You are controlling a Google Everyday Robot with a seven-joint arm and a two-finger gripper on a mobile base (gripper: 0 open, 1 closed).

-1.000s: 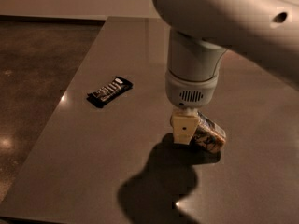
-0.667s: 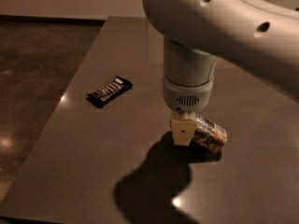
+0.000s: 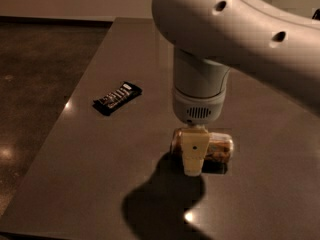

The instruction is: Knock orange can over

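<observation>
Single camera view, clock directions read on the tabletop with 12 at the far edge. The orange can [image 3: 219, 149] lies on its side on the dark table [image 3: 75, 154], right of centre and toward the near half, at about 5 o'clock from the candy bar [image 3: 117, 97], well apart from it. The gripper [image 3: 194, 159] hangs straight down from the white arm [image 3: 235, 39] and sits across the can's middle, a little toward 9 o'clock, on the camera side, touching or just beside it; contact not resolvable. Gripper opening: cannot tell, and cannot tell whether it has hold of the can. Judgement: the can looks to be down, so the knock-over reads as done or nearly done. Risks from here: the can is a cylinder resting on its curved side, so any sideways brush on withdrawal could set it rolling along the 12–6 line, and a roll toward 6 heads for the near table edge. If the gripper were to close on the can, lifting would carry it up and undo the result. Pressing lower could dent it. Can orientation: long axis runs roughly 9 to 3, close to parallel with the near edge; which end carries the silver top is not visible.
</observation>
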